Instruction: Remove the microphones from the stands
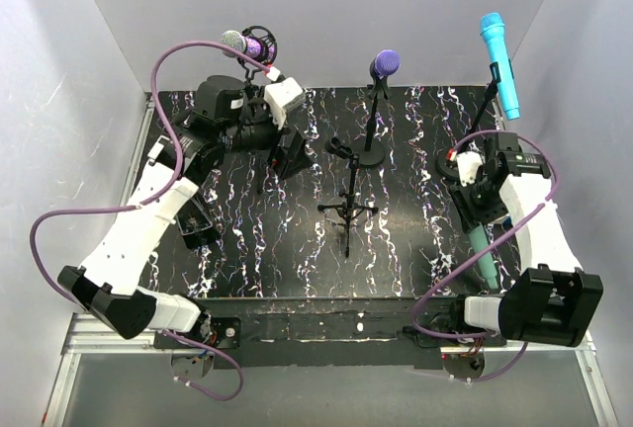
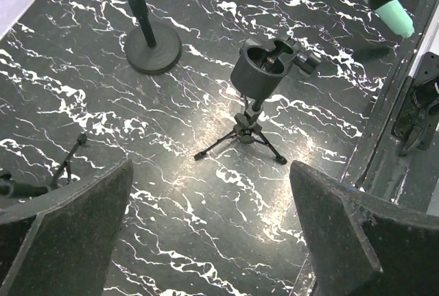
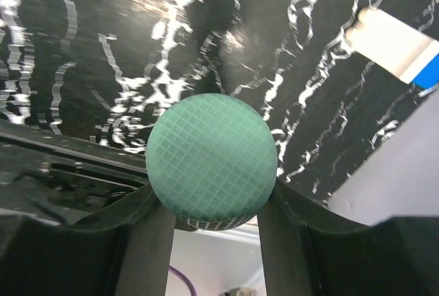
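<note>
Right gripper [image 1: 482, 202], top view: clenched on the green mic [image 1: 487, 267], handle pointing toward the near edge, well right of the empty tripod [image 1: 347, 212]; left gripper [image 1: 289, 155] spread wide at back left, holding nothing. Left wrist view: both fingers [image 2: 68, 220] far apart above the table [image 2: 206, 214], tripod clip [image 2: 266, 70] vacant (green mic glimpsed top right). Right wrist view: the green mic's mesh head fills the gap, touching both fingers [image 3: 147, 241].

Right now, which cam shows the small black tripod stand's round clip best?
Left wrist. It looks down into the small black tripod stand's round clip, showing it empty. Top external shows it small and dark mid-table. Right wrist misses it; the green mesh-headed microphone fills that view.
</note>
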Controlling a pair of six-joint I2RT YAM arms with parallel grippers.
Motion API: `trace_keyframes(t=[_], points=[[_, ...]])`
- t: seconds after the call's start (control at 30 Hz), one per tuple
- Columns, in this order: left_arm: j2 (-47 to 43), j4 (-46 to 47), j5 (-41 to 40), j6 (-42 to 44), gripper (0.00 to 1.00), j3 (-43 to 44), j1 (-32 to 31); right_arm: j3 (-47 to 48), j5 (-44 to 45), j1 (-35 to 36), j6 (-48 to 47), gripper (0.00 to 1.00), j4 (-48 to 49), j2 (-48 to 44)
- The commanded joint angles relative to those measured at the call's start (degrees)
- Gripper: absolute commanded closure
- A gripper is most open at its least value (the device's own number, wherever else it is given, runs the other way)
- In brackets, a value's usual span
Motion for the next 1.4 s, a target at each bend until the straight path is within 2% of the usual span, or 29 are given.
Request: trace_keyframes(t=[0.0, 0.07, 0.2, 0.37, 0.53, 0.63, 0.67, 0.73, 0.8, 0.87, 0.9, 1.13, 1.37], points=[[-2.12, 0.14, 0.79, -2.33, 0.02, -2.34, 0.0, -3.98, 14.63, -0.1, -1.43, 0.99, 6.28, 2.93], [-2.39, 0.05, 0.01, -2.6, 0.02, -3.05, 0.0, -4.87, 16.84, -0.19, -1.61, 0.99, 8.13, 4.51], [-3.18, -0.04, -1.32, -0.15, 0.02, -4.8, 0.0, -5.92, 15.18, -0.19, -2.14, 0.99, 10.24, 7.77], [-1.95, -6.19, -0.7, 5.31, 0.02, -4.72, -0.09, -8.12, 14.47, -0.1, -5.21, 0.99, 13.76, 11.9], [-2.3, -5.84, -0.62, 4.79, 0.02, -5.07, -0.26, -8.56, 15.79, -0.1, -6.27, 0.99, 17.18, 14.45], [-1.78, -5.92, -0.26, 4.26, 0.02, -4.64, -0.35, -9.53, 18.86, -0.1, -9.25, 0.89, 20.09, 16.03], [-1.43, -6.19, -0.17, 4.17, 0.02, -4.2, -0.35, -9.62, 19.65, -0.19, -9.69, 0.78, 20.88, 16.56], [-0.81, -6.98, 0.35, 4.34, 0.02, -3.23, -0.35, -9.44, 19.49, -0.1, -9.87, 0.67, 20.97, 17.09], [-0.37, -7.33, 0.88, 4.61, 0.02, -2.7, -0.35, -9.18, 18.43, -0.1, -9.35, 0.52, 20.45, 17.09], [-0.1, -7.42, 1.49, 4.87, 0.02, -2.61, -0.35, -9.18, 18.08, -0.1, -9.0, 0.27, 20.36, 17.09], [-0.02, -7.33, 1.93, 5.05, 0.02, -2.61, -0.35, -9.44, 18.16, -0.19, -9.0, 0.19, 20.45, 17.0], [-0.72, -6.02, 2.81, 6.36, 0.02, -3.75, -0.35, -8.66, 17.47, -0.19, -8.73, 0.14, 19.13, 15.51], [-0.72, -5.31, 3.17, 6.36, 0.02, -4.54, -0.44, -3.21, 13.42, -0.1, -7.59, 0.1, 9.65, 9.9]])
